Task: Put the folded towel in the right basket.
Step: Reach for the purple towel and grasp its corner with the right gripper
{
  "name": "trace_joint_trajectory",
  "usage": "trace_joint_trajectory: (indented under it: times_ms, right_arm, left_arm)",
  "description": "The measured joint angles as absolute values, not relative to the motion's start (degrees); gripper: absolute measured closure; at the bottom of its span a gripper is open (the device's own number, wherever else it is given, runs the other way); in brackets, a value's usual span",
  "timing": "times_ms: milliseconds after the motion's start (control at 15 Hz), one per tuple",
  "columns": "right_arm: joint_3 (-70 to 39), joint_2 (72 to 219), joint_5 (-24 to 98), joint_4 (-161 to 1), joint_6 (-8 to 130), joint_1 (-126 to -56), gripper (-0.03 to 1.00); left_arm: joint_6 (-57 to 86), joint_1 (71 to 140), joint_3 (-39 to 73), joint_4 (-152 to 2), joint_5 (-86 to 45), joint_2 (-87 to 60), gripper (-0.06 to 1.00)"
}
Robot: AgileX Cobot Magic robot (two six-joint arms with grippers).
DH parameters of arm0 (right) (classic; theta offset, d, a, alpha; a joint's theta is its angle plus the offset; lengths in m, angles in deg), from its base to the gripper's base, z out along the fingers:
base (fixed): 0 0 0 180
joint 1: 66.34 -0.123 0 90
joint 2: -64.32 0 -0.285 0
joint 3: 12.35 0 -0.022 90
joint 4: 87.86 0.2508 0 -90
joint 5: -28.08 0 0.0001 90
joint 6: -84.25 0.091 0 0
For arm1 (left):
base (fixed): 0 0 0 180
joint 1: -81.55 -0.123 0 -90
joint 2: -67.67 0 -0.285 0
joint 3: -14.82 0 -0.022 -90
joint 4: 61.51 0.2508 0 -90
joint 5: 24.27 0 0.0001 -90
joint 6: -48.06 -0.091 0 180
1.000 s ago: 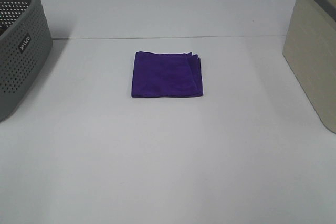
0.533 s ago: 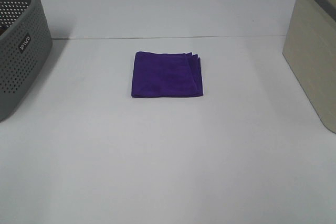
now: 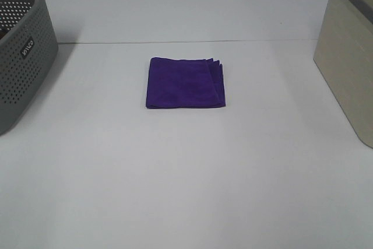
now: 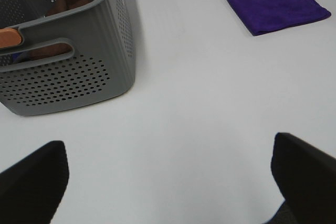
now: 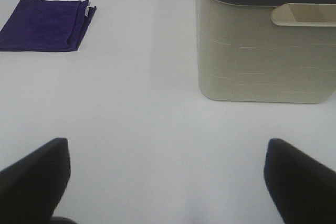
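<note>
A folded purple towel lies flat in the middle of the white table; it also shows in the left wrist view and the right wrist view. The right basket is beige with a grey rim and stands at the table's right edge; it also shows in the right wrist view. Neither gripper shows in the exterior view. My left gripper is open and empty, far from the towel. My right gripper is open and empty, short of the basket and towel.
A grey perforated basket stands at the left edge; in the left wrist view it holds some brown and orange items. The white table spreads between the two baskets.
</note>
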State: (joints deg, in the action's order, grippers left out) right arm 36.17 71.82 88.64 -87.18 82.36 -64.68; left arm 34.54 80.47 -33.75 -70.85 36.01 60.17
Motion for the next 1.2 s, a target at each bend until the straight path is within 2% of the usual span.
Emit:
trace_joint_trajectory:
  times_ms: [1200]
  right_arm:
    - [34.7, 74.2, 89.6, -86.4, 82.4, -64.7, 0.06]
  left_arm:
    - [34.5, 80.5, -33.8, -70.8, 36.0, 60.2, -0.05]
